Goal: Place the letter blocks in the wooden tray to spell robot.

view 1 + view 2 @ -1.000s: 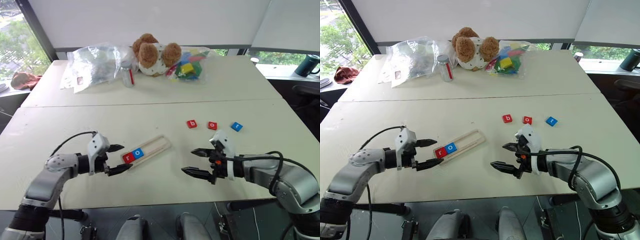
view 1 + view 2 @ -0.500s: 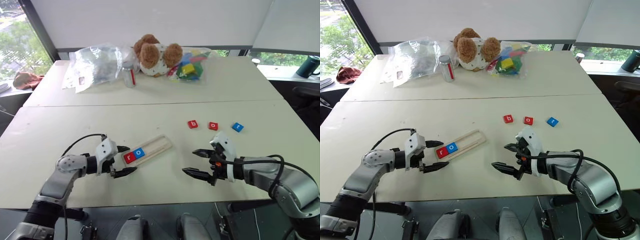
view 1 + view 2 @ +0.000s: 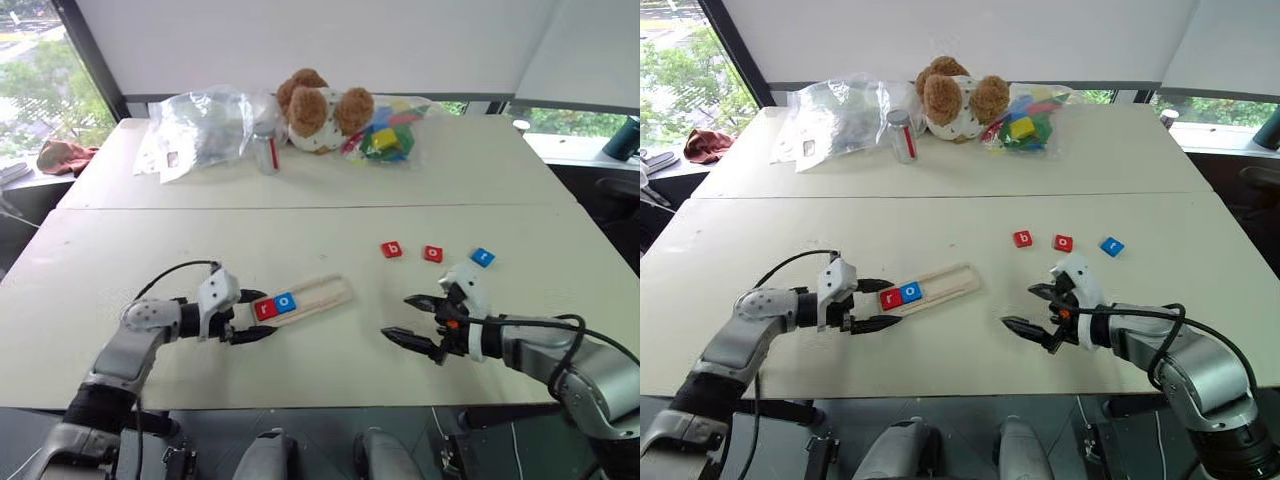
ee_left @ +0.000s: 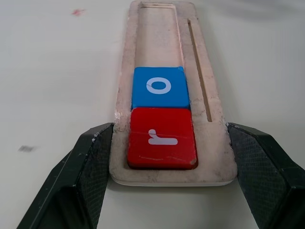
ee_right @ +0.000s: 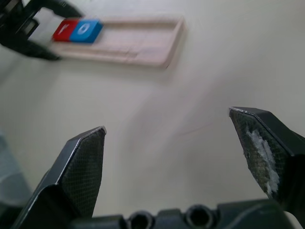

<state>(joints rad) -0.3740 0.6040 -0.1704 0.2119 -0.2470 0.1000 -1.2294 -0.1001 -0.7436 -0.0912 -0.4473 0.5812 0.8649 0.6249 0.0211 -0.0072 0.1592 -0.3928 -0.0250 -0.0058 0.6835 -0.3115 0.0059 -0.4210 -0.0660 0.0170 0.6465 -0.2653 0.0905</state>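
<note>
The wooden tray (image 3: pixel 318 294) lies slanted on the near table, with a red "r" tile (image 3: pixel 265 309) and a blue "o" tile (image 3: pixel 286 302) at its left end. My left gripper (image 3: pixel 262 315) is shut on that end; in the left wrist view its fingers (image 4: pixel 95 157) press both sides of the tray (image 4: pixel 157 38) beside the "r" tile (image 4: pixel 162 138). Three loose letter blocks sit to the right: a red "b" (image 3: pixel 391 249), a red "o" (image 3: pixel 433 254) and a blue one (image 3: pixel 482 257). My right gripper (image 3: pixel 397 317) hovers open and empty, nearer than those blocks.
On the far table are a teddy bear (image 3: pixel 320 105), a clear plastic bag (image 3: pixel 205 125), a small can (image 3: pixel 266 152) and a bag of coloured toy blocks (image 3: pixel 385 137). A seam (image 3: pixel 330 207) joins the two tables. The table's near edge runs just below both grippers.
My left gripper shut on the tray's end. My right gripper drifted right, still open. The camera view shifted slightly.
</note>
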